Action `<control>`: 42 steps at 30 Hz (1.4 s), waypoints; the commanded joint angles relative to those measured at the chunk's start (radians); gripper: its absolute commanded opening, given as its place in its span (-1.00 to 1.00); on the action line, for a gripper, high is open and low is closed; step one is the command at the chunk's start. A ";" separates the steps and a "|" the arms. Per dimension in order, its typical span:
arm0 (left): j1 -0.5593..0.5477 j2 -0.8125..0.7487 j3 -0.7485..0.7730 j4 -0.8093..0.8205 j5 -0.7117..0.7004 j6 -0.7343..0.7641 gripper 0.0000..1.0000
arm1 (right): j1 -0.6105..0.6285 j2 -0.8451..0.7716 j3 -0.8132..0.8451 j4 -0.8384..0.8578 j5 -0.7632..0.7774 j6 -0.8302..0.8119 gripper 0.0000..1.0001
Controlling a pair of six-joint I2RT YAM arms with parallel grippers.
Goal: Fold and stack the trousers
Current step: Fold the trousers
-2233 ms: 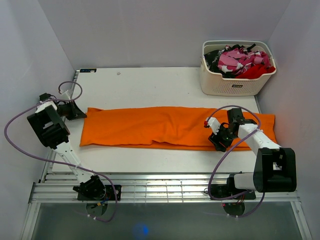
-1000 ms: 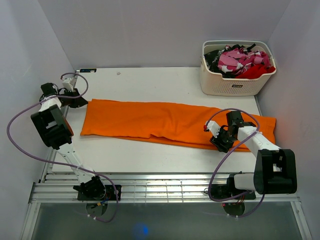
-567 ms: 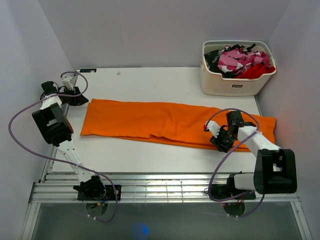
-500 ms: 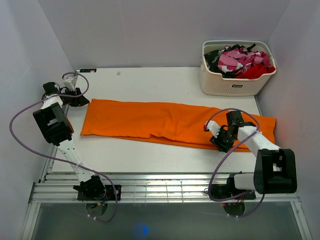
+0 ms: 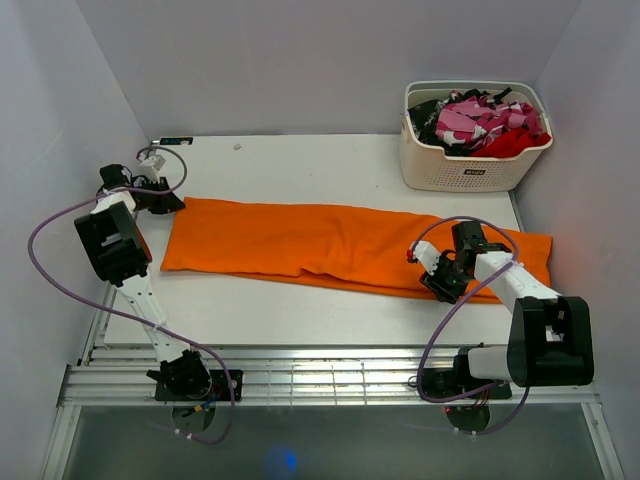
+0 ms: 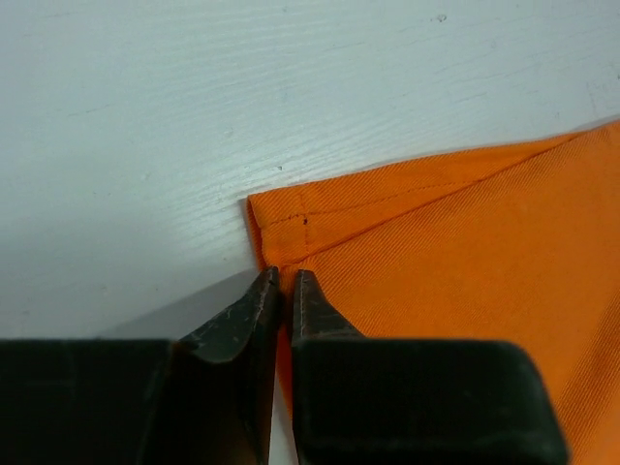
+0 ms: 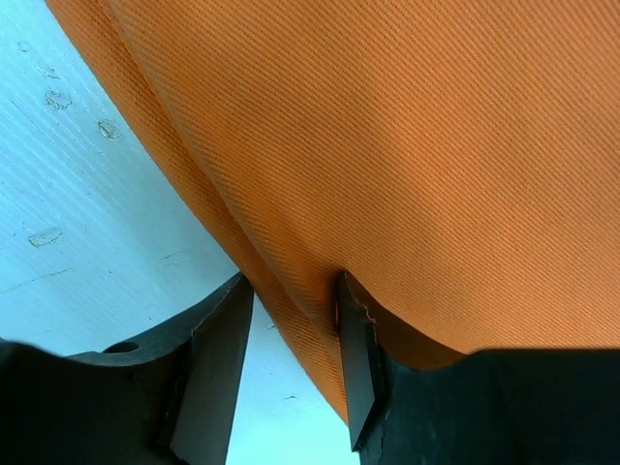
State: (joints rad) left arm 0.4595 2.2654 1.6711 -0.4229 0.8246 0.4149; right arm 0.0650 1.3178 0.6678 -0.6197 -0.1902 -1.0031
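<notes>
Orange soft-cloth trousers (image 5: 340, 247) lie spread flat along the white worktop (image 5: 300, 165). At their far-left hem corner, the left hand (image 6: 279, 283) is clenched, nipping the cloth's edge. Further right, the right hand (image 7: 291, 320) is closing on the near edge fold between its fingers.

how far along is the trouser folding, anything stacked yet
Early. Done: the trousers lie as one long narrow strip across the table, apparently folded lengthwise. In hand: the left gripper is nearly shut at the far-left hem corner, and the right gripper is closing on the near edge toward the right end. Left: crosswise folds to a small rectangle, then stacking. Nothing is stacked yet.
</notes>
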 commanded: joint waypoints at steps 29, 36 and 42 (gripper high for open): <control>-0.001 -0.190 -0.085 0.385 0.070 -0.108 -0.92 | 0.009 0.029 -0.089 0.012 0.135 -0.049 -0.73; -0.002 -0.127 -0.044 0.323 0.056 -0.104 -0.83 | 0.009 0.027 -0.083 0.002 0.126 -0.051 -0.76; -0.004 -0.098 -0.025 0.263 0.059 -0.096 -0.78 | 0.009 0.029 -0.071 -0.009 0.118 -0.049 -0.78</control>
State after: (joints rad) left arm 0.4431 2.1700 1.5867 -0.1616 0.8997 0.3016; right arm 0.0811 1.3041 0.6430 -0.5606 -0.1406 -1.0340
